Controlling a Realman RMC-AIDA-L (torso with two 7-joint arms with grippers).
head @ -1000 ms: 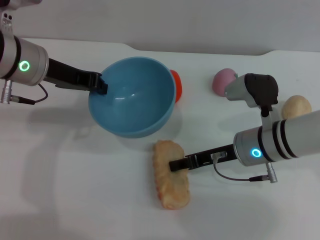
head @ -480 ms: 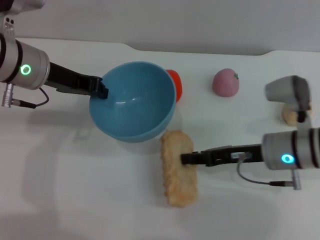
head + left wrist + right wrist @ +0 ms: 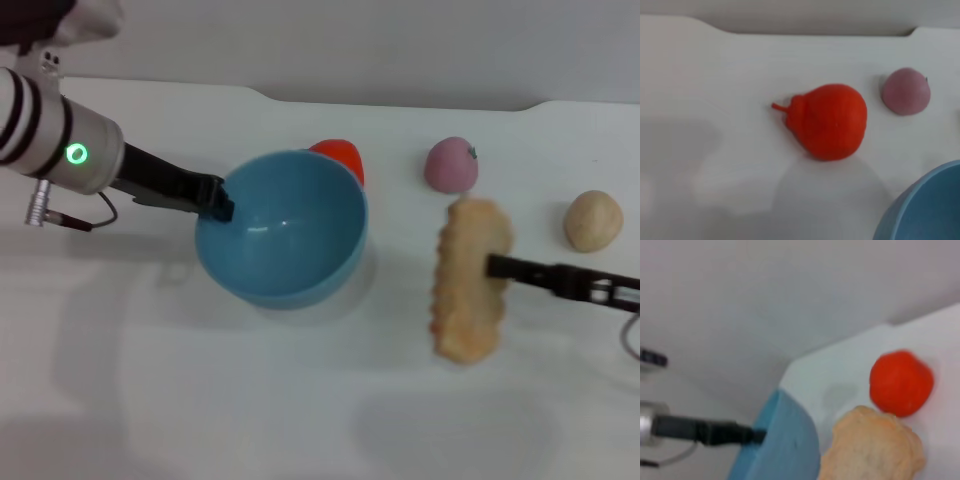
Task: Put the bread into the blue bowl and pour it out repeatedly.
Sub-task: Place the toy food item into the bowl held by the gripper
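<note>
The right hand [image 3: 492, 265] is pinching the long, flat, golden-tan bread slice [image 3: 470, 279] at its edge, holding it lifted above the white bench [image 3: 300, 400], to the right of the round light-blue plastic bowl [image 3: 283, 227] and apart from it; the right arm is running off the head view's edge. The left hand [image 3: 220, 203] is clamping the bowl's near-left rim. A red pear-shaped toy fruit [image 3: 827, 120] is lying just behind the bowl, half hidden in the head view. A pink round fruit [image 3: 451, 164] and a beige ball [image 3: 592, 220] are resting farther right.
</note>
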